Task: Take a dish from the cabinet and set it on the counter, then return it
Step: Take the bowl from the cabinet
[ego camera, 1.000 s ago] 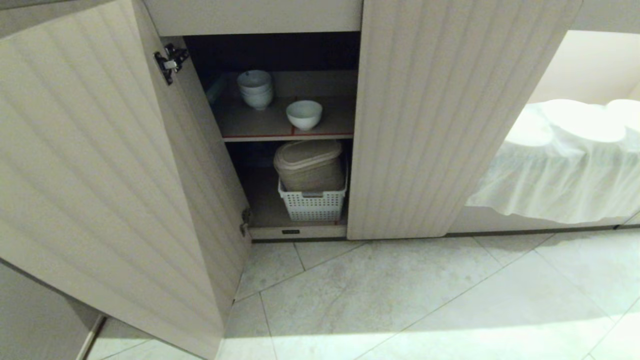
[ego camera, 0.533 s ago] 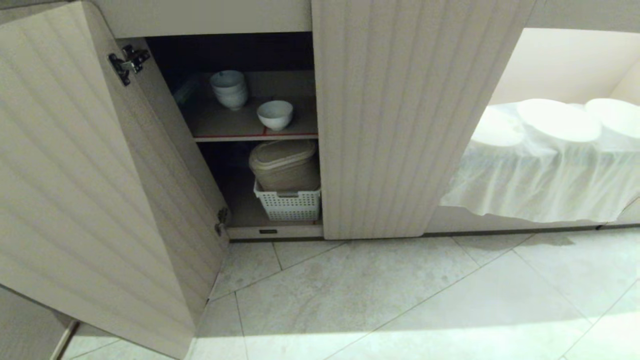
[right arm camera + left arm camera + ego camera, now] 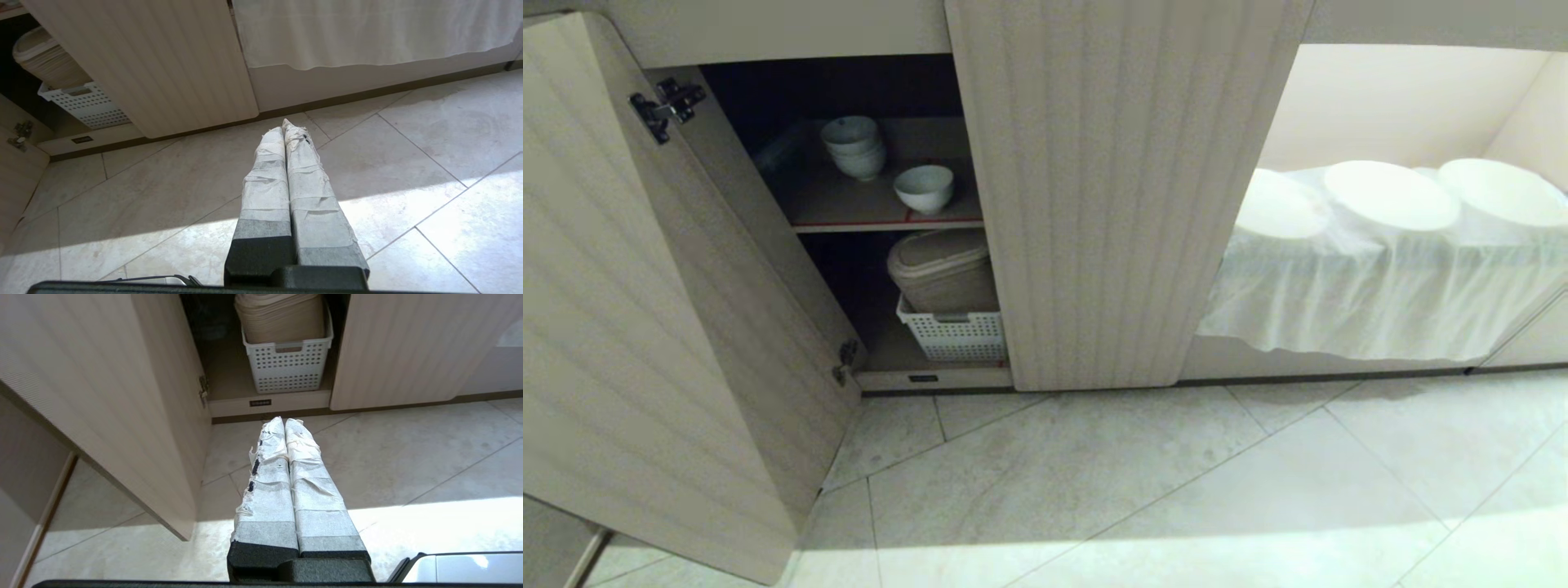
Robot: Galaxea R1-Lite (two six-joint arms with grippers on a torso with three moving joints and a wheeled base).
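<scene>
On upper shelf [image 3: 849,214] | dish [image 3: 924,188] upright (mouth up) | cabinet [image 3: 1094,204] open

Pale tiled floor [image 3: 1176,490], sunlit strip; white cloth [image 3: 1380,286] draped right.

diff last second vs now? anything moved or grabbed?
Only the camera moved: the whole head view slid left, so the robot shifted, not the objects. Nothing grabbed or released. The dish sits on the cabinet shelf beside the bowl stack; left gripper and right gripper are shut and empty above the floor.
</scene>
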